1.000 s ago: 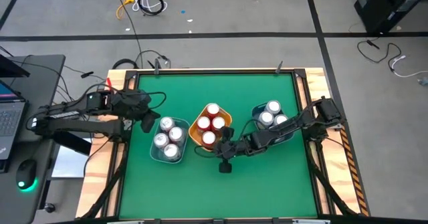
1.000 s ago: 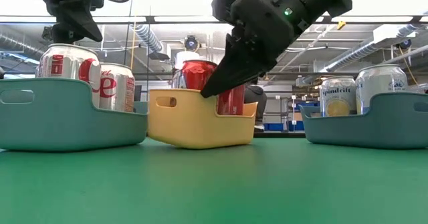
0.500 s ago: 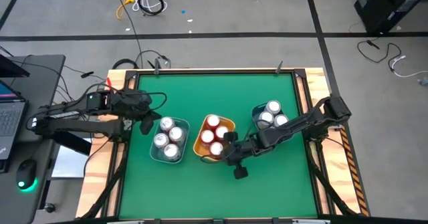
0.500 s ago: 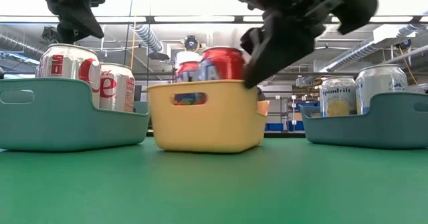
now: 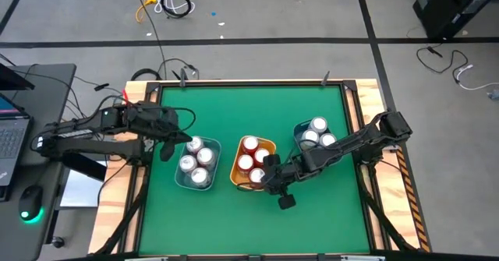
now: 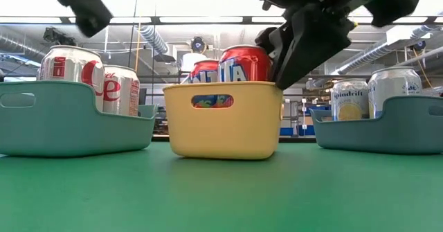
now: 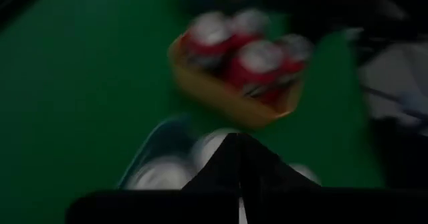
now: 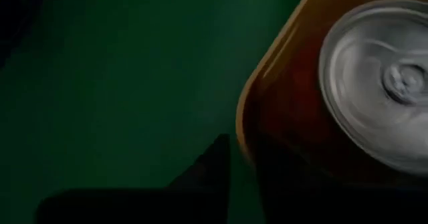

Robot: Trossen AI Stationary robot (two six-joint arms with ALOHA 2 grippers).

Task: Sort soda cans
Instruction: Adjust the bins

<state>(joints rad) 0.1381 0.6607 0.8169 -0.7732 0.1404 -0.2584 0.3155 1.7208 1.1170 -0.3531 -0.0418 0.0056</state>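
Green table (image 5: 249, 113): we found three bins on it, all holding soda cans (image 5: 253, 156).
Change: the yellow bin (image 5: 236, 175) had swung round and shifted since a second earlier; it now sat square on the mat.
Right gripper (image 5: 271, 177): one finger lay inside the bin wall, the other outside, pinching the rim; we judged the pinch just loosening.
Left gripper (image 5: 166, 149): fingers closed on nothing, beside the left teal bin (image 5: 178, 181).
Meaning: repositioning looked finished; sorting apparently near complete.
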